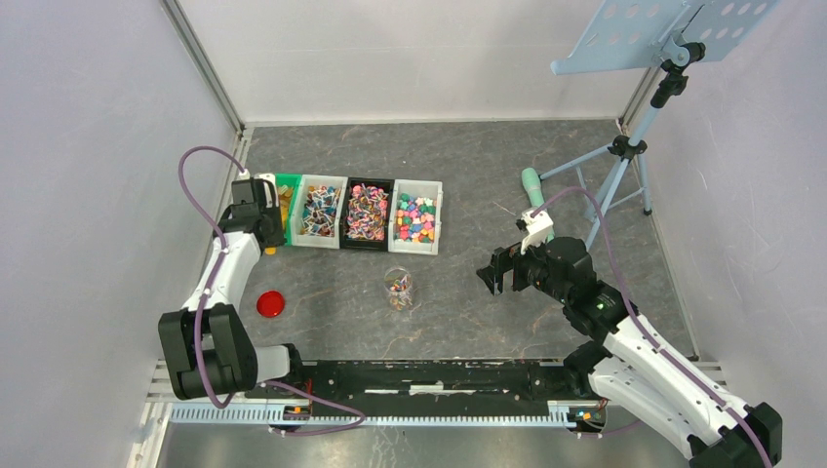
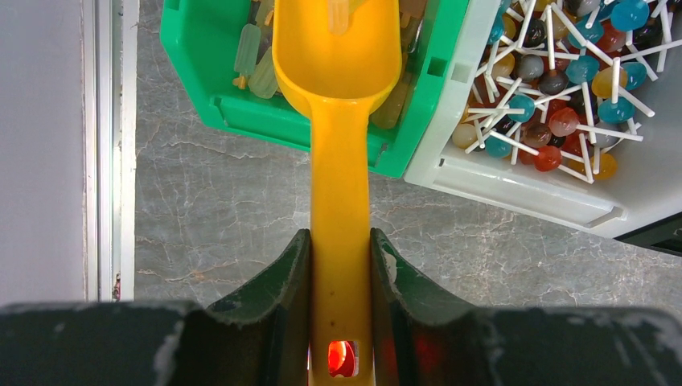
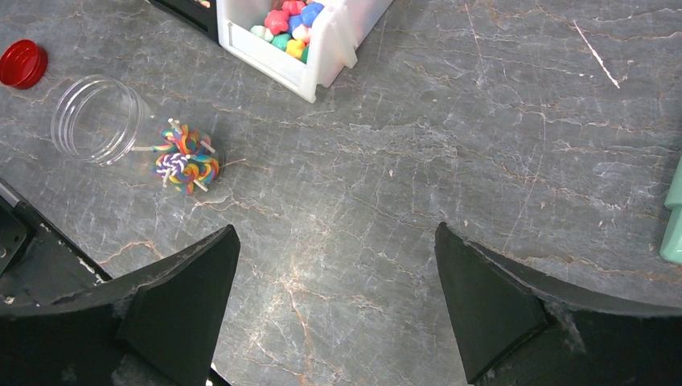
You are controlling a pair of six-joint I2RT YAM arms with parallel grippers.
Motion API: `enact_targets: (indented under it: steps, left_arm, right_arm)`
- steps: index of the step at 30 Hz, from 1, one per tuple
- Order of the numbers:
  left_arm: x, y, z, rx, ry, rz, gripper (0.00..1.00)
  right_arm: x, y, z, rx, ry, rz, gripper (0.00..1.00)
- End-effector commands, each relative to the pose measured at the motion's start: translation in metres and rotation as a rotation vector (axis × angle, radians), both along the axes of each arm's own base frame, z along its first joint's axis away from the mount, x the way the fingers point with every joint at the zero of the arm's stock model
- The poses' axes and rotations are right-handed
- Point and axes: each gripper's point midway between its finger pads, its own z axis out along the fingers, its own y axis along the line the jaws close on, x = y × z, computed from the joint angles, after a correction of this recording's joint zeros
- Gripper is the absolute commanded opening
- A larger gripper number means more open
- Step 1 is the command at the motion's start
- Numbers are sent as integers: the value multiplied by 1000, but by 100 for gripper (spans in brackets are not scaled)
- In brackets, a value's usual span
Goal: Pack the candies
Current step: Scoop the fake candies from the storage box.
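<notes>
Candies [image 1: 416, 216] in bins [image 1: 414, 248] — scoop [image 2: 341, 185] in L claw [image 2: 341, 241]

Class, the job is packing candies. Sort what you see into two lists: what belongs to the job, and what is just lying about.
Belongs to the job:
candies, bins, yellow scoop gripped in the left hand, clear jar, red lid.

Just lying about:
tripod stand, teal cylinder.
</notes>
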Motion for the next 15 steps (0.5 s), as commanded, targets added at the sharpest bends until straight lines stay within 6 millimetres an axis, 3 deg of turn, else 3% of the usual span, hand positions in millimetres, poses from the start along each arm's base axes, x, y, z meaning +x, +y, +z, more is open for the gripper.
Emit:
enact_targets:
  steps: [1, 15]
  left_arm:
    - [11, -5, 9, -32, -77, -9, 2]
    - [11, -2, 12, -46, -189, 71, 2]
  right_arm:
    - [11, 7, 35, 64, -91, -3, 98]
    - [11, 4, 46, 62, -121, -4, 98]
